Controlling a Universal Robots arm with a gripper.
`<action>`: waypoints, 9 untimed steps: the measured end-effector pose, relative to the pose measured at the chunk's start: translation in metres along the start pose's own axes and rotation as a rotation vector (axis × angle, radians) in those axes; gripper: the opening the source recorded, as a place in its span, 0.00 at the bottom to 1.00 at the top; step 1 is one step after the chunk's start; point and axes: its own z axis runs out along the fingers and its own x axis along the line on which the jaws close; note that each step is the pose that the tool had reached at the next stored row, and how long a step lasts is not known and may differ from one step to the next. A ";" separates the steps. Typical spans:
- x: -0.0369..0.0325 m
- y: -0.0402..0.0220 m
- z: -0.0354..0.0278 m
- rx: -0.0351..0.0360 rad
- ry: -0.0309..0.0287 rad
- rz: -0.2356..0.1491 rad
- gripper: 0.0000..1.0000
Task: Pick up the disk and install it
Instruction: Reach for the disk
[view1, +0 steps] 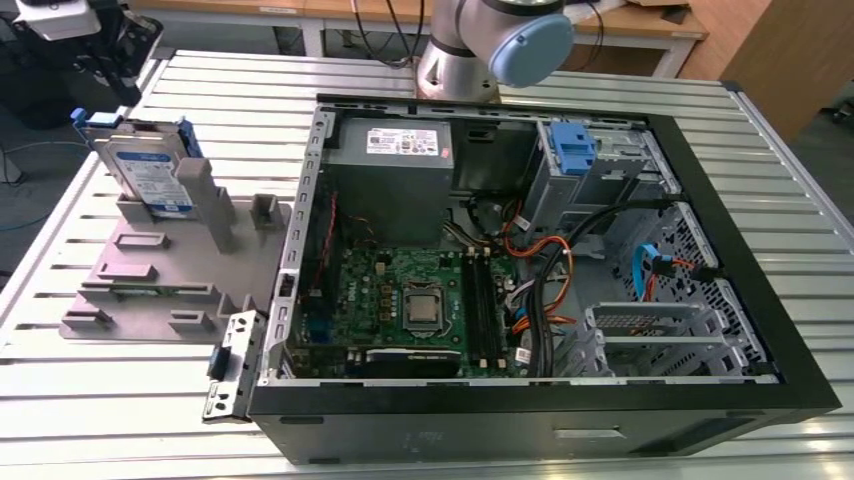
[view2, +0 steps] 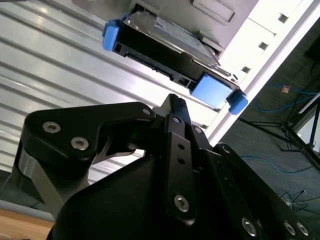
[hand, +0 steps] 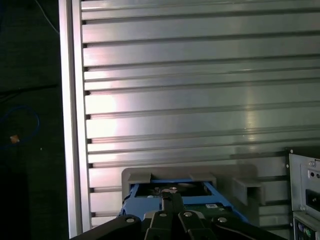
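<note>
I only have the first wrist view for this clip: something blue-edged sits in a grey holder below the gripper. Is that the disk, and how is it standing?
Observer: Yes. In the exterior view the flat silver disk with white and blue label stands upright in the grey plastic stand, on the exterior view's left of the open black computer case.
Operator: Is the gripper touching it?
Observer: No. In the second wrist view the black gripper ends short of the disk's edge; a strip of slatted metal table shows between.
Operator: Anything blue inside the case?
Observer: A blue plastic bracket sits on the metal drive cage, in the exterior view.
</note>
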 end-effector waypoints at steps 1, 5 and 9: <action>-0.0009 -0.0014 -0.0001 0.0000 0.0004 0.000 0.11; -0.0036 -0.0074 -0.0009 0.0000 0.0015 0.001 0.11; -0.0051 -0.0137 -0.0016 0.0001 0.0019 0.002 0.11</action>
